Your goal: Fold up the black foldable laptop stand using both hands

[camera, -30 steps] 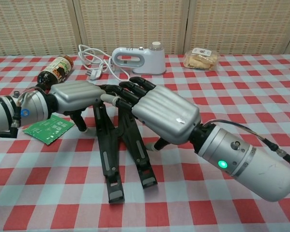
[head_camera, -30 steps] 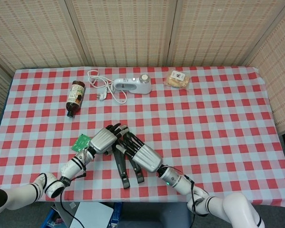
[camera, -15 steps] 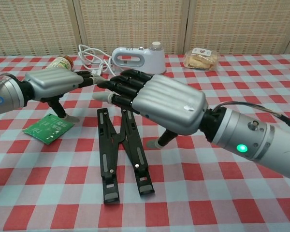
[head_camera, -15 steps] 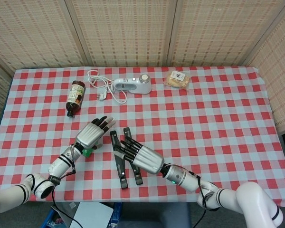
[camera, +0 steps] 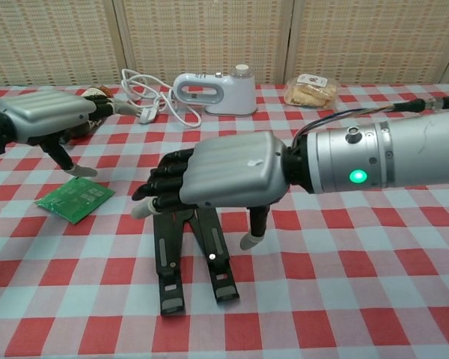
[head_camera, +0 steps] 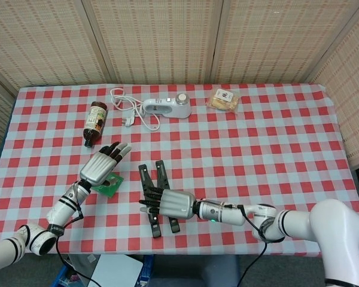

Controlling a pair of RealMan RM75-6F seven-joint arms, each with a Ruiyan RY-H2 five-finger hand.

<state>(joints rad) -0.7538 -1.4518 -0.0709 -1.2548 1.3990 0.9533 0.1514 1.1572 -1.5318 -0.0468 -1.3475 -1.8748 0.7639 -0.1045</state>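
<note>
**Ana:** Woven screens stand behind a worktop (head_camera: 275, 149) under a red-and-white checked cloth. Where is the black laptop stand (head_camera: 154, 197)?

**Ben:** Near the front edge, lying flat, its two bars joined partway along and splayed a little toward the robot. To my eye it looks nearly folded, though a narrow gap remains.

**Ana:** And the hands?

**Ben:** The right hand (camera: 217, 179) hovers palm-down over the stand, fingers loosely curled, gripping nothing; I cannot tell if a fingertip touches a bar. The left hand (head_camera: 100, 168) sits well off to the side, above the green packet (camera: 75, 200), fingers extended and apart, empty.

**Ana:** So how should the closing go?

**Ben:** I would bring the left hand in to brace the left bar, lower the right against the outer edge of the right bar, then press the two together evenly near the free ends, so the stand does not skate on the cloth.
</note>
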